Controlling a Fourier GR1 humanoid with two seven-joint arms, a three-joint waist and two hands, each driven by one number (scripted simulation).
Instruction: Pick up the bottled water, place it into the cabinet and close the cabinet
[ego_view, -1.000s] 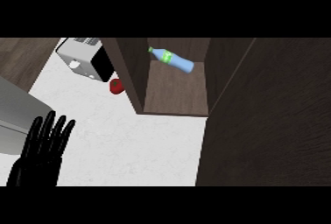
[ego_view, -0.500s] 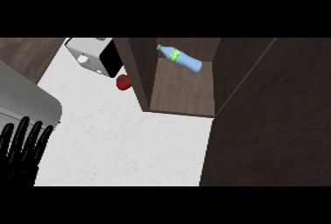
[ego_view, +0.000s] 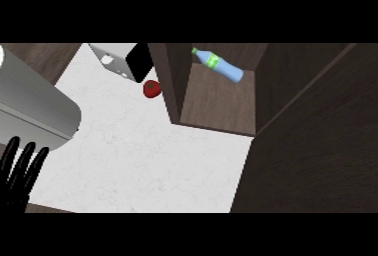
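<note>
The bottled water (ego_view: 220, 65), pale blue with a green label and cap, lies on its side on the shelf inside the dark wooden cabinet (ego_view: 221, 107) at the top middle. A large dark cabinet door panel (ego_view: 317, 150) fills the right side of the view. My left hand (ego_view: 18, 172) shows at the lower left edge, black fingers straight and pointing up, resting far from the bottle. My right hand is out of view.
A red tomato-like fruit (ego_view: 151, 89) sits on the white counter (ego_view: 155, 160) beside the cabinet's left wall. A white and black appliance (ego_view: 122, 62) stands behind it. A tall, rounded grey container or appliance stands at the left.
The view has swung, so the cabinet, bottle and fruit shifted right. My left hand has sunk toward the lower left corner. More of the grey container or appliance came into view.
</note>
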